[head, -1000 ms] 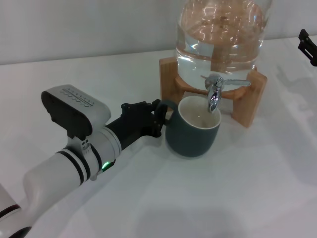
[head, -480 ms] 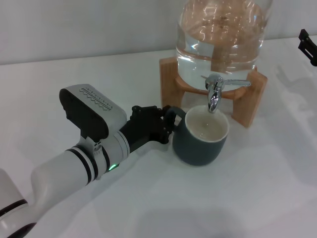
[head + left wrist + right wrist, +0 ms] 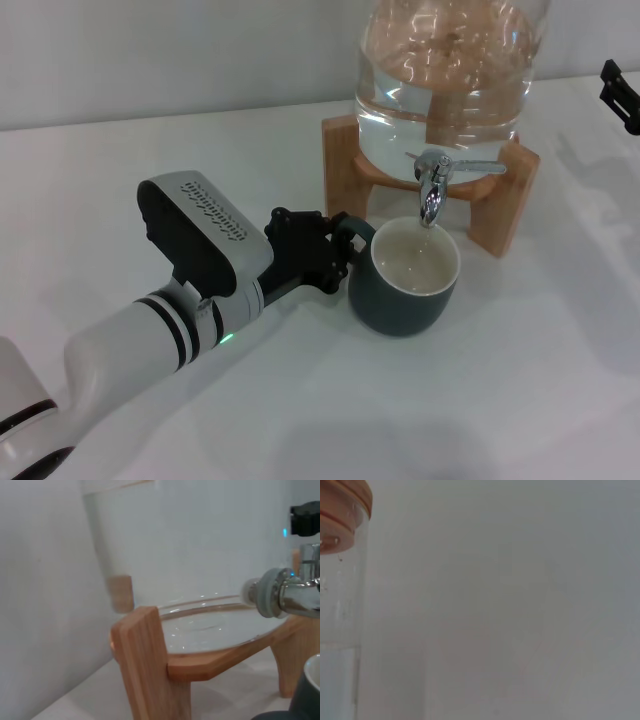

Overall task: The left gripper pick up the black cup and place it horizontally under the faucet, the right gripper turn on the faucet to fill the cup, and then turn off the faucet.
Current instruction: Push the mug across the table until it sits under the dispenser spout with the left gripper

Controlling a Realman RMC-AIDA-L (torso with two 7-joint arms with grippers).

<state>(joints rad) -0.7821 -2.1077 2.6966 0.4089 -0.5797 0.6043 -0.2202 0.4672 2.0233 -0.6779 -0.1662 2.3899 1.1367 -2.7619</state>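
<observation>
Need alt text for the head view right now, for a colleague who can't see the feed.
The left hand grips the black cup by its handle, holding it upright on the white table with its opening directly under the faucet. The faucet belongs to a water-filled glass jar on a wooden stand. The right hand sits at the far right edge.

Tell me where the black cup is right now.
In the head view the black cup stands upright on the table, directly under the faucet in front of the wooden stand, with the left gripper at its handle.
</observation>
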